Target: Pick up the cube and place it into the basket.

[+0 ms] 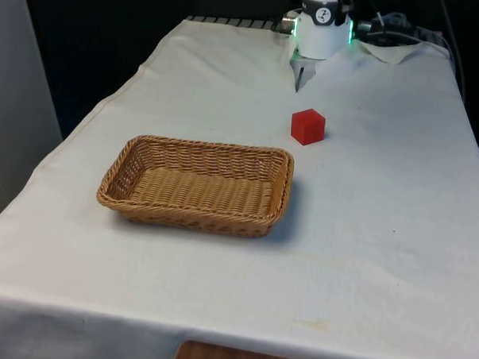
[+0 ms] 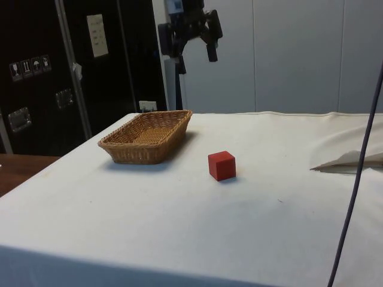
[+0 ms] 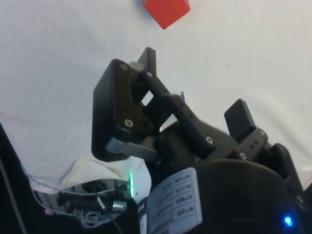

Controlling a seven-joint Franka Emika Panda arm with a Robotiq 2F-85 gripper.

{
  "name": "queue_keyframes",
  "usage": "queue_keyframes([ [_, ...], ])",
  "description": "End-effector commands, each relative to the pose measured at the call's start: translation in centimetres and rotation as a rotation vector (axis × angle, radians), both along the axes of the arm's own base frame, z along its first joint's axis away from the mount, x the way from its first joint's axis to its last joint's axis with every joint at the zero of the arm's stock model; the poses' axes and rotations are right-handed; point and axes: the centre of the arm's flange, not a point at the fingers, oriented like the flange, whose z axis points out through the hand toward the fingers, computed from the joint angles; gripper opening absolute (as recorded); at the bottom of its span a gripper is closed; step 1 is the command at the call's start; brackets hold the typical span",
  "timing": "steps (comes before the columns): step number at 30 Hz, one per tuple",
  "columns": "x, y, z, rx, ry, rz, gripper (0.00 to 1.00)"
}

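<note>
side view: cube (image 2: 221, 165) beside basket (image 2: 147, 136) (apart), claw (image 2: 203, 36) high above.

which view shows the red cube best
The front view: the whole cube sits unobstructed on the cloth just beyond the basket. The side view also shows it whole, with the basket farther back. The wrist view crops it at the picture's edge.

The cube (image 3: 166, 10) is cut off by the wrist view's edge, perhaps half showing.
</note>
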Motion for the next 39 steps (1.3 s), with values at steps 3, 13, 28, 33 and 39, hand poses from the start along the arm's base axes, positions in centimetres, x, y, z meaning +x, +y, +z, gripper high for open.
queue_keyframes([
  [3, -0.2, 0.3, -1.0, 0.002, -0.013, -0.034, 1.0],
  [13, -0.5, 0.6, -2.9, -0.005, -0.015, -0.098, 1.0],
  [28, -1.1, 1.0, -5.7, -0.022, -0.005, -0.186, 1.0],
  [33, -1.3, 1.3, -6.6, -0.019, -0.015, -0.222, 1.0],
  [39, -1.6, 1.5, -7.4, -0.028, -0.01, -0.244, 1.0],
])
